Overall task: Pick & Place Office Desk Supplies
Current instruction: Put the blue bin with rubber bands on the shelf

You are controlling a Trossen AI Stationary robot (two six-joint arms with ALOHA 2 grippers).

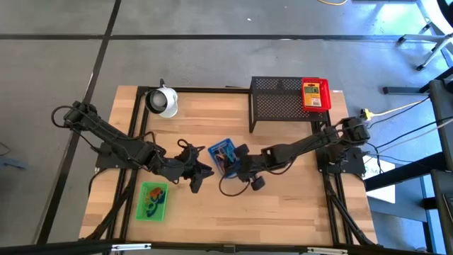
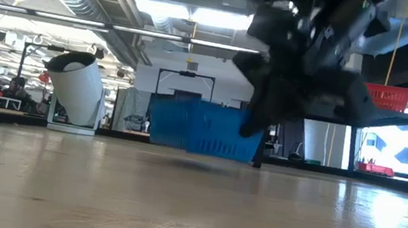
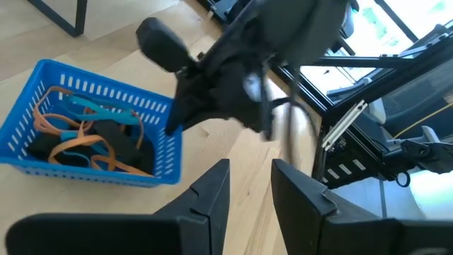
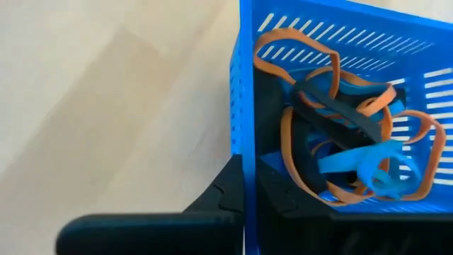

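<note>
Right gripper [image 4: 244, 188] pinching blue tray [image 4: 340, 49] wall, tray lifting; left gripper [image 3: 249, 185] part-open, empty, beside tray; next calling for carrying tray level.

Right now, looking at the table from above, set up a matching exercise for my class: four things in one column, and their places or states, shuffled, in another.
Things:
1. blue tray
2. green tray
3. yellow box
4. right pincer

Places or states:
A. on the black mesh rack
B. shut on the blue tray's wall
C. near the table's front left
D. mid-table, holding band loops

Pairs: 1-D, 2-C, 3-A, 4-B
</note>
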